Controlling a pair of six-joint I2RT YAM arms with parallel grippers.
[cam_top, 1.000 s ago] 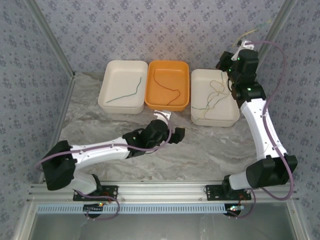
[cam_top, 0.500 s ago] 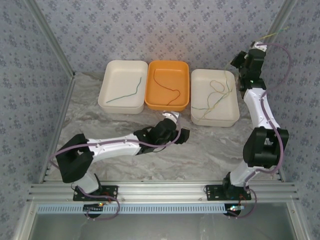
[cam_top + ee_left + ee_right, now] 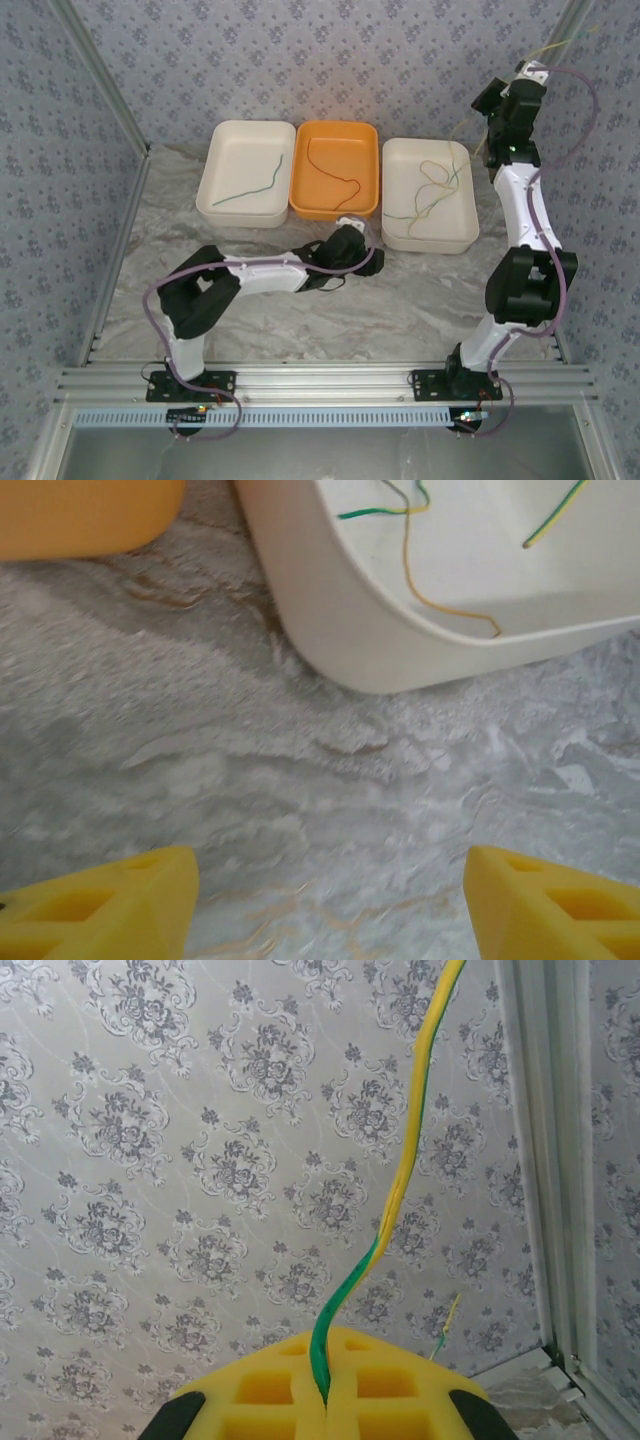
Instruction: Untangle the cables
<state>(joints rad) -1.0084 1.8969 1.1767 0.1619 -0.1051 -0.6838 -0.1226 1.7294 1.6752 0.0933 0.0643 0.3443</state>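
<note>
Your right fingers (image 3: 260,1390) clamp one yellow-green wire (image 3: 405,1160), held high above the right tray (image 3: 430,246). The tangled cables (image 3: 432,190) lie in it, just ahead of your open left fingers (image 3: 110,910), the nearer arm.

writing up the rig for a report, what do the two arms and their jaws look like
The left arm and right arm match: white link shells between bulky black joint housings, with a thick purple-grey cable looping along each. The jaws are bright yellow blocks; the right pair has square pockets moulded in and black mounts.
</note>
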